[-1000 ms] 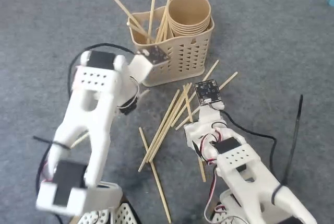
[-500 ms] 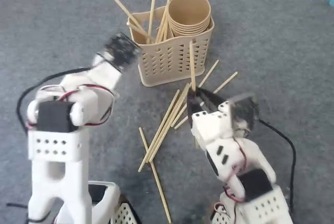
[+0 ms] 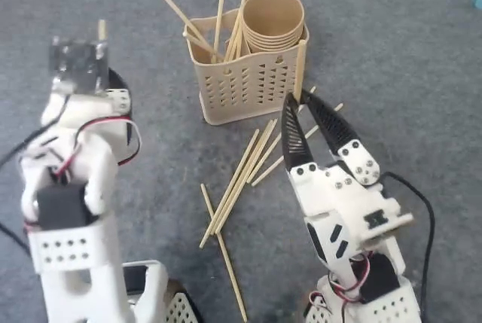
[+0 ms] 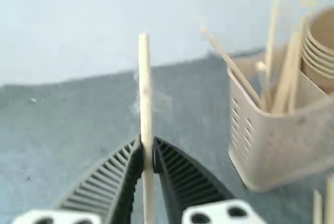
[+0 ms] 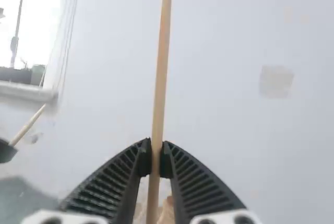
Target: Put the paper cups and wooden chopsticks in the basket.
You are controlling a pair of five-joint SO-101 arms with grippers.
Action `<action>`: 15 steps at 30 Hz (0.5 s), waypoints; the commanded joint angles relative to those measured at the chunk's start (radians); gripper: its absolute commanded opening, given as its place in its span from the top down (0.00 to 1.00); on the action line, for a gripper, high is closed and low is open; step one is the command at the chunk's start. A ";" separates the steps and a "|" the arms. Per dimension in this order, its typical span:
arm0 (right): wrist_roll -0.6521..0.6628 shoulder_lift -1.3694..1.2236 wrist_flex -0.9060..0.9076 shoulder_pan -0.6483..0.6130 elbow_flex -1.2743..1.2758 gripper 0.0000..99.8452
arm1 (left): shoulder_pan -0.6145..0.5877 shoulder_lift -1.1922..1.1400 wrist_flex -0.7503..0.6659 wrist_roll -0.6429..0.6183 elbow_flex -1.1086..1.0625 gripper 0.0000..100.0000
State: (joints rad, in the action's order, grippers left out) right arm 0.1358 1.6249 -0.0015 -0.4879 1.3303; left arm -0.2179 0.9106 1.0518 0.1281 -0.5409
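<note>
The beige slotted basket (image 3: 252, 86) stands at the back centre, holding a stack of paper cups (image 3: 273, 18) and several wooden chopsticks (image 3: 220, 14). My right gripper (image 3: 300, 99) is raised just right of the basket, shut on an upright chopstick (image 3: 300, 67) beside the basket's right wall. Its wrist view shows the gripper (image 5: 155, 158) clamped on that chopstick (image 5: 160, 67). My left arm (image 3: 75, 135) is raised at the far left; its gripper (image 4: 147, 156) is shut on another upright chopstick (image 4: 144, 98), left of the basket (image 4: 282, 130) and the cups (image 4: 319, 46).
Several loose chopsticks (image 3: 241, 176) lie fanned on the grey carpet (image 3: 151, 165) in front of the basket, between the two arms. One more chopstick (image 3: 230, 270) lies nearer the front edge. A black cable (image 3: 425, 195) trails at the right.
Both arms rose. The left one swung from beside the basket out to the far left with a chopstick. The right one lifted a chopstick off the pile up beside the basket.
</note>
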 commanded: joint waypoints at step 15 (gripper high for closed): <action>0.023 -0.909 -0.394 -0.007 -0.644 0.99 | -0.155 0.311 -0.347 -0.044 -0.470 0.99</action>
State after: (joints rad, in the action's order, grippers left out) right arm 0.1649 0.8700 -0.3682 -0.4879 0.8761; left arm -0.3468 1.1838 0.7388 0.1250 -1.0042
